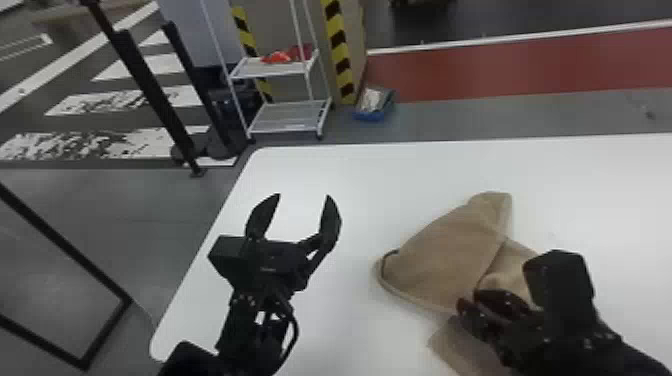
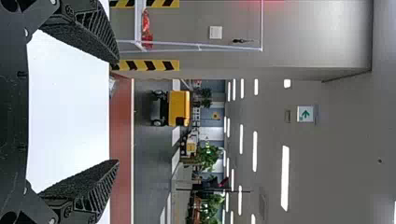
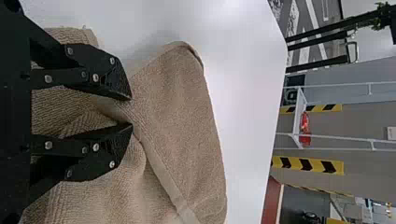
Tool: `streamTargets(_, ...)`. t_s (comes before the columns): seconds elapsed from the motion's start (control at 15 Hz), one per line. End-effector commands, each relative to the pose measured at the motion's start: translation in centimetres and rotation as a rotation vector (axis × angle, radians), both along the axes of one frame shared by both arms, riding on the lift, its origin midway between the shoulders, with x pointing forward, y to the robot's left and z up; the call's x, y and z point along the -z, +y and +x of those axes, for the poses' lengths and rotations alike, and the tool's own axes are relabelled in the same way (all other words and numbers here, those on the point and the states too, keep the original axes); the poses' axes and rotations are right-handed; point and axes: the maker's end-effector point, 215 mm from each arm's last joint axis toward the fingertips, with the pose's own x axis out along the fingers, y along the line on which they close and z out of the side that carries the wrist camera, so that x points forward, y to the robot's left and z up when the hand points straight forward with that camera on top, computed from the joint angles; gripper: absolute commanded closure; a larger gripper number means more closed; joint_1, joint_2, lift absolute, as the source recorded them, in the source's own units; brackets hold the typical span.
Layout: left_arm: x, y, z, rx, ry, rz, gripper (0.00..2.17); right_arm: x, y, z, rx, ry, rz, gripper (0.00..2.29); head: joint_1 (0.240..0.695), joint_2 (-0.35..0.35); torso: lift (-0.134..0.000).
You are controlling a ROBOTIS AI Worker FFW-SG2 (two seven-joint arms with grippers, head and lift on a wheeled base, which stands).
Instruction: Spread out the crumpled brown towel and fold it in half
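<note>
Brown towel (image 1: 440, 250) lies crumpled on the right side of the white worktop (image 1: 360, 175) in the head view, one floppy corner poking to the far side. The left gripper (image 1: 303, 195) is over the worktop, left of the towel, with its jaws wide. The right gripper (image 1: 469, 298) is at the near part of the towel. Far off on the floor are a white shelf rack (image 1: 272, 68) and a blue box (image 1: 372, 117).

In the left wrist view, the left gripper (image 2: 117, 112) has a big gap between its jaws. Past it, I see a yellow cart (image 2: 179, 108) and a green arrow sign (image 2: 305, 114).

In the right wrist view, the right gripper (image 3: 132, 112) has narrow jaws, with a bump of towel between the tips. I cannot tell if they pinch it. A pale hem (image 3: 163, 177) runs across the towel.
</note>
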Motion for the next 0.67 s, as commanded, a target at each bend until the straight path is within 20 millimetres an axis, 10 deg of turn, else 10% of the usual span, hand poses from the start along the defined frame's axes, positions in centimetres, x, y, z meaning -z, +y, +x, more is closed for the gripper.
streamTargets(0.0,-0.1,0.1,-0.1,-0.001,-0.002,0.000,0.14,0.6,-0.4,-0.3,0.006,0.026,-0.008,1.69,0.695,0.290,-0.120)
streamTargets(0.6,-0.2,0.1,-0.2,0.000,-0.002,0.002,0.14,-5.7,-3.0,4.1,0.075,-0.098,0.021,1.68,0.695,0.274,-0.120)
